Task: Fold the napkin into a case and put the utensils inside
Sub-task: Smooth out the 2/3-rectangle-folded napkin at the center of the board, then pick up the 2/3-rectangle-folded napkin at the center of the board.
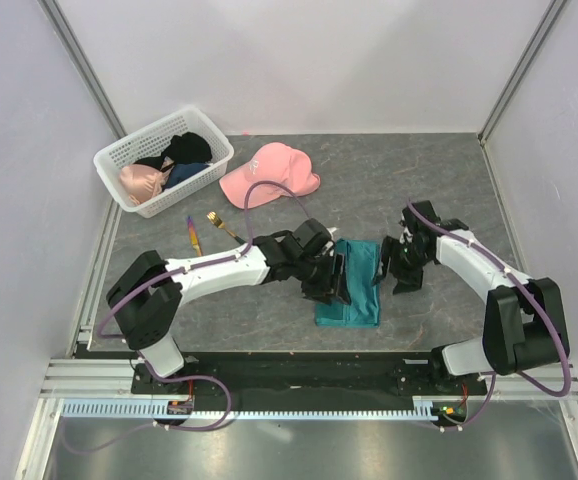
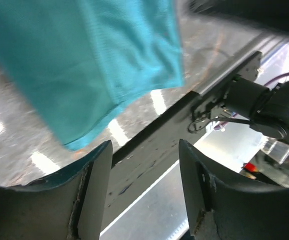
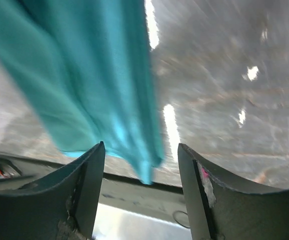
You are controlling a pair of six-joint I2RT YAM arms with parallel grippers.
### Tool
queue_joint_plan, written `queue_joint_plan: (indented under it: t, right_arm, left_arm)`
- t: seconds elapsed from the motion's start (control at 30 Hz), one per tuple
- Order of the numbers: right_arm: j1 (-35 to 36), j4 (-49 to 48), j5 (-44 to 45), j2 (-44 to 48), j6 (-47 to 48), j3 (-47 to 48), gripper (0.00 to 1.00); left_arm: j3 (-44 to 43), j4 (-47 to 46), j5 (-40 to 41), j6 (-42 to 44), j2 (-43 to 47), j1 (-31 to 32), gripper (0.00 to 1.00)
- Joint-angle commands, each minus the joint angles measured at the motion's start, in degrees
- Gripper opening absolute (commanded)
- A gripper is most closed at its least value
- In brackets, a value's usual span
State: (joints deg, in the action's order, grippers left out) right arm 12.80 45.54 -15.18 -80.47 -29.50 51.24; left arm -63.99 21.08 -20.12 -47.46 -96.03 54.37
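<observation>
The teal-green napkin [image 1: 354,285] lies as a long narrow folded strip, the case, on the table between my two grippers. My left gripper [image 1: 331,282] is at its left edge, open and empty; in the left wrist view the cloth [image 2: 84,65] lies beyond the open gripper [image 2: 144,147]. My right gripper [image 1: 397,270] is just right of the strip, open and empty; in the right wrist view the cloth [image 3: 89,75] hangs past the open gripper [image 3: 140,150]. The fork [image 1: 221,226] and the purple-and-orange piece [image 1: 194,236] lie on the table, just behind the left arm.
A pink cap [image 1: 269,175] sits behind the napkin. A white basket [image 1: 119,152] with clothes stands at the back left. The black base rail [image 1: 289,372] runs along the near edge. White walls enclose the table.
</observation>
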Motion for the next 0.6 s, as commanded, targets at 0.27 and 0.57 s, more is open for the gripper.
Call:
queue_joint_plan:
  t: [0.27, 0.57]
  right_arm:
    - [-2.3, -11.0, -11.2, -1.4, 3.9, -12.6, 0.62]
    - [4.6, -20.0, -19.1, 0.0, -8.7, -13.4, 0.52]
  left_arm:
    - [-11.2, 0.5, 10.9, 1.0, -6.0, 11.3, 0.61]
    - [-8.8, 0.6, 19.8, -0.2, -4.2, 15.4, 0.62]
